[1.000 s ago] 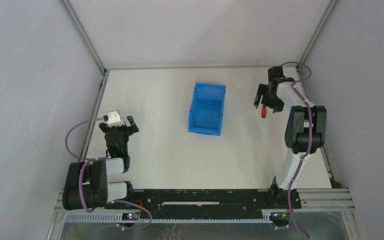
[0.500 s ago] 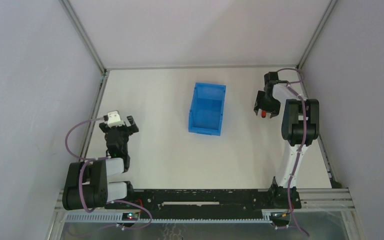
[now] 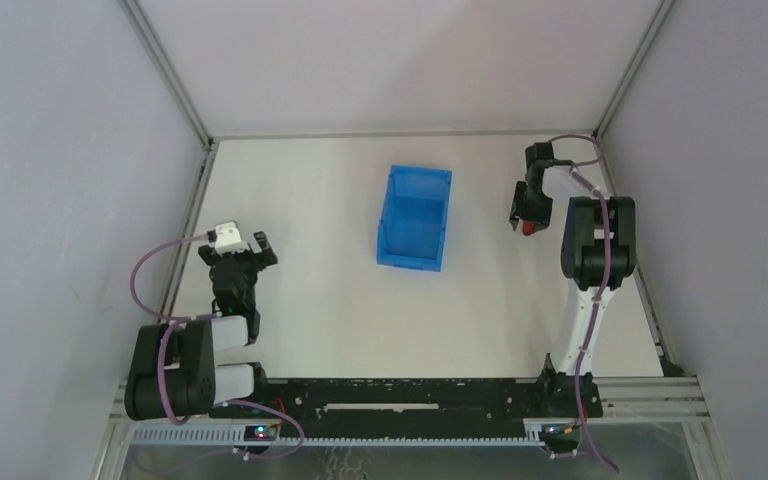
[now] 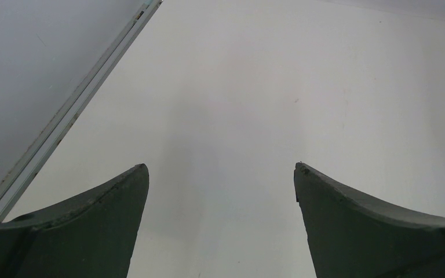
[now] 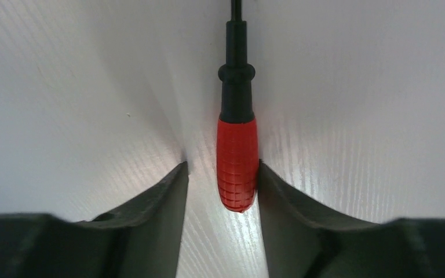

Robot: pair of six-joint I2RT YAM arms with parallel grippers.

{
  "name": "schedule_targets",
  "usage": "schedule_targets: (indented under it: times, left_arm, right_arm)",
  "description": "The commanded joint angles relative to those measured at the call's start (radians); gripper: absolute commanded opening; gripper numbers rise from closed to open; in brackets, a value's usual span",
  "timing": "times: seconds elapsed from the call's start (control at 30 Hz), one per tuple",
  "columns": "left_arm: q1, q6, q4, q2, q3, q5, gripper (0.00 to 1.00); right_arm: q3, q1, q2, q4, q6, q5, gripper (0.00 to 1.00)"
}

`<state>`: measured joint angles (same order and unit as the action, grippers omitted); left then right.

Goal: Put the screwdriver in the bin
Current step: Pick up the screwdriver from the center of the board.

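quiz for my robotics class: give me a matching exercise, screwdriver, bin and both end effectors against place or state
1 small red-handled black-shafted screwdriver
2 bright blue rectangular plastic bin
3 left end effector
4 right end effector

a open above the white table
b mid-table
c straddling the red handle
d lying on the table, right side

Pairs: 1-d, 2-b, 3-a, 4-c

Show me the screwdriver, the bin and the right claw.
screwdriver (image 5: pixel 237 168): right wrist view, red handle.
bin (image 3: pixel 410 260): top external view, near wall.
right claw (image 5: pixel 222 166): right wrist view, midway between fingertips.
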<state>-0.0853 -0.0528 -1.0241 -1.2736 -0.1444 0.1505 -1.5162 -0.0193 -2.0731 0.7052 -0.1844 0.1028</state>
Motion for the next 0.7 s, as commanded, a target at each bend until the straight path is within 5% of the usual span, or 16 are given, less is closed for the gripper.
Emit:
schedule_targets:
  times: [0.0, 0.2, 0.67]
  left_arm:
    - [0.008, 0.015, -0.037, 0.017, -0.043, 0.004, 1.00]
    - [0.007, 0.015, -0.037, 0.017, -0.043, 0.004, 1.00]
    - [0.007, 0.015, -0.037, 0.017, -0.044, 0.004, 1.00]
  right_arm:
    - [-0.014, -0.012, -0.049, -0.042, 0.014, 0.018, 0.50]
    - [-0.003, -0.016, -0.031, -0.050, 0.019, 0.029, 0.21]
    - [0.003, -0.011, 0.177, -0.024, 0.026, 0.068, 0.00]
